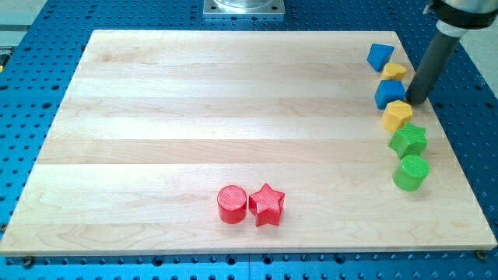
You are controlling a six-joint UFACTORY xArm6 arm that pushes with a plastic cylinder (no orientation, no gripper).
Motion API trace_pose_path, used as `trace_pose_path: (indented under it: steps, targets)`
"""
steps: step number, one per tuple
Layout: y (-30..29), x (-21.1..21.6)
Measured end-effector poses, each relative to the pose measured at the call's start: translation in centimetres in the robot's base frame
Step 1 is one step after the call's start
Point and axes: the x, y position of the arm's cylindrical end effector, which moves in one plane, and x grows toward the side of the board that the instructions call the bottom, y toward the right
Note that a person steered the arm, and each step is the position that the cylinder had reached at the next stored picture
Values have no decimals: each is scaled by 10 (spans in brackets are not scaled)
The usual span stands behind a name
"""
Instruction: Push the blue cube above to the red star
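The blue cube [390,93] sits near the board's right edge, in a column of blocks. The red star [267,204] lies near the view's bottom centre, touching a red cylinder [232,204] on its left. My tip [415,101] is at the end of the dark rod, just right of the blue cube, touching or almost touching its right side.
A blue triangular block [379,56] and a small yellow block [394,71] lie above the cube. A yellow hexagon-like block [397,116], a green star-like block [408,141] and a green cylinder [411,172] lie below it. The wooden board [194,117] rests on a blue perforated table.
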Motion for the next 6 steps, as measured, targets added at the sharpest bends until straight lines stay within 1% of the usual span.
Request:
trace_pose_path:
  steps: [1, 2, 3, 4, 5, 6]
  targets:
    - [-25, 0]
    - [-63, 0]
    - [-115, 0]
    - [-233, -16]
    - [-261, 25]
    - [-264, 65]
